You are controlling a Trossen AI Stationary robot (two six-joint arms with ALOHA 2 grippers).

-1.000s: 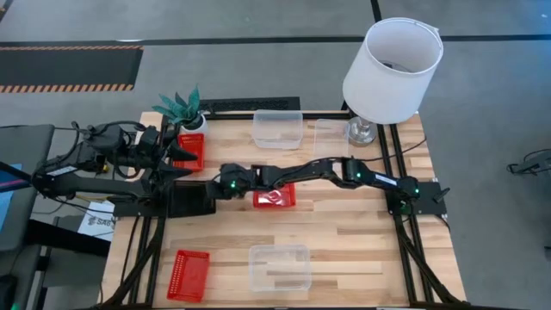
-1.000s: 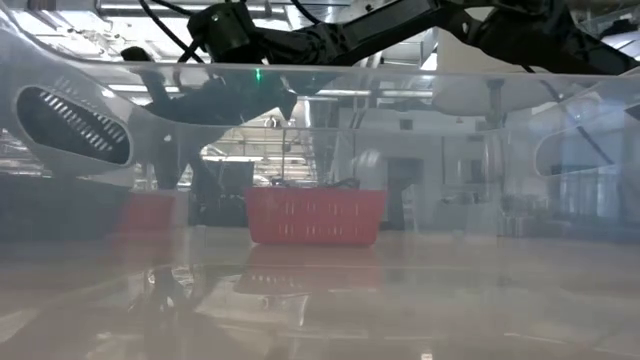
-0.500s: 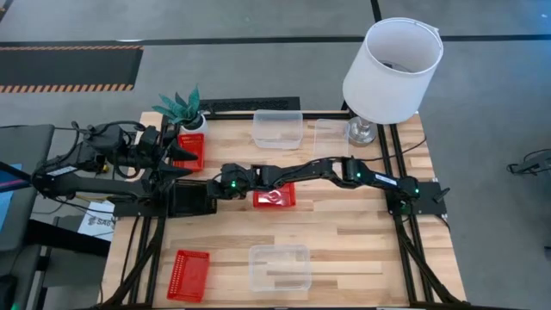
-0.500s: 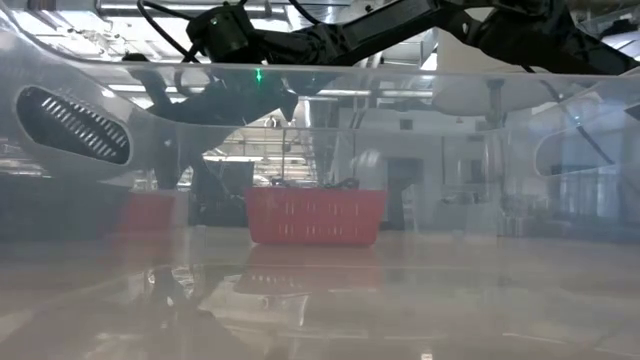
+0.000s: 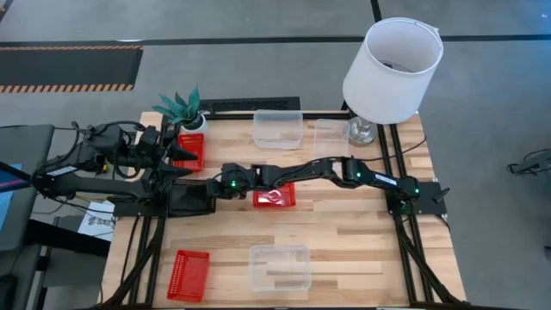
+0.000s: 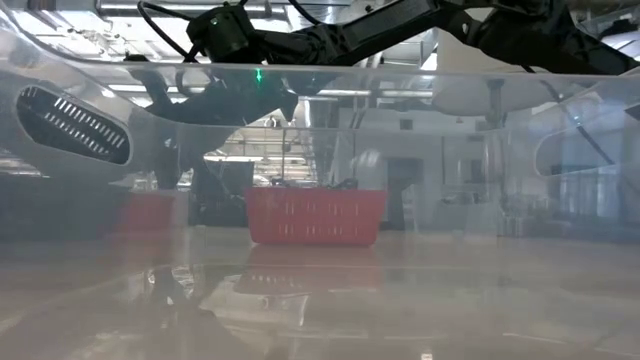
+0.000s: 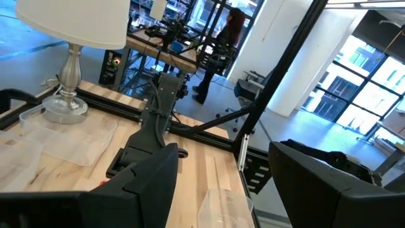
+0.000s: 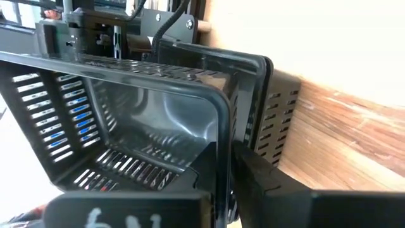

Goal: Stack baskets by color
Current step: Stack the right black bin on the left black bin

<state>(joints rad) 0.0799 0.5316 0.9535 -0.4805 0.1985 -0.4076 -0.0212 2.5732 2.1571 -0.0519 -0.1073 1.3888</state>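
Note:
Two black mesh baskets (image 5: 189, 200) sit nested at the table's left-middle. My right gripper (image 5: 209, 188) reaches across from the right and is opening on the inner one (image 8: 126, 126), which sits inside the outer one (image 8: 278, 107). A red basket (image 5: 274, 195) lies under my right arm. Another red basket (image 5: 191, 151) stands far left, a third (image 5: 188, 274) near left. Clear baskets lie at the far edge (image 5: 277, 127), beside the lamp (image 5: 331, 136) and at the near edge (image 5: 279, 267). My left gripper (image 7: 240, 190) hangs open above the far-left red basket, holding nothing. My right gripper is around the inner black basket's right-hand wall (image 8: 221, 152) near a corner, one finger (image 8: 126, 212) inside the basket and one finger (image 8: 285, 190) outside it. The fingers come from the table's right, slanting down. The basket rests inside the other black basket.
A white lamp (image 5: 392, 69) stands at the far right corner and a small green plant (image 5: 182, 108) at the far left. The low view looks through the near clear basket's wall (image 6: 400, 150) at the middle red basket (image 6: 315, 215). Bare wood shows at the near right.

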